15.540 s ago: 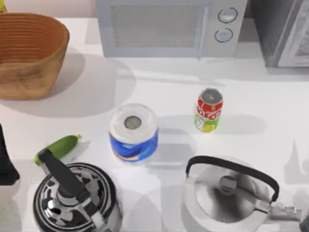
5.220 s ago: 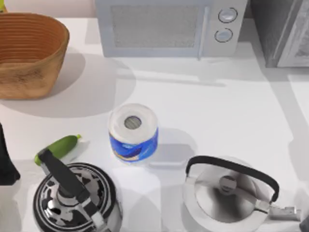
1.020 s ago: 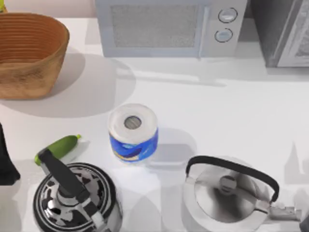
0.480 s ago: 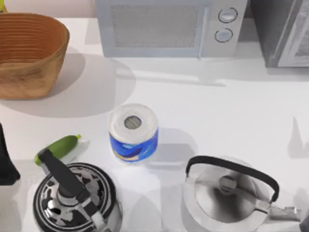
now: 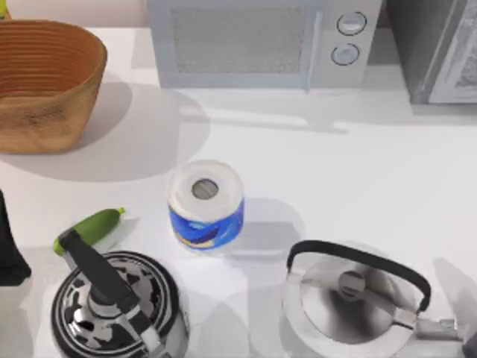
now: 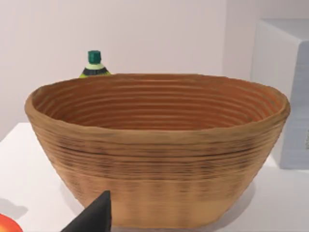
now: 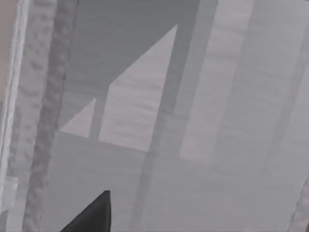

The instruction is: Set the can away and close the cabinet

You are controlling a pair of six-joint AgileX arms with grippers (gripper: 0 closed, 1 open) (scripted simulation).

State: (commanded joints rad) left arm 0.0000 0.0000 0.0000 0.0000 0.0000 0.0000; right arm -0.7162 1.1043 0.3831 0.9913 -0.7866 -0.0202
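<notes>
Chrome and steel sit nearest me: a patterned kettle at 7 o'clock and a silver kettle at 5. A green cucumber lies beside the patterned one. At centre stands the blue-and-white paper roll. Farther out, the wicker basket at 10, the microwave at 12, the grey cabinet at 2. My left gripper faces the basket; my right gripper faces grey cabinet panels. Jaw opening on either: cannot tell. I cannot place the can.
</notes>
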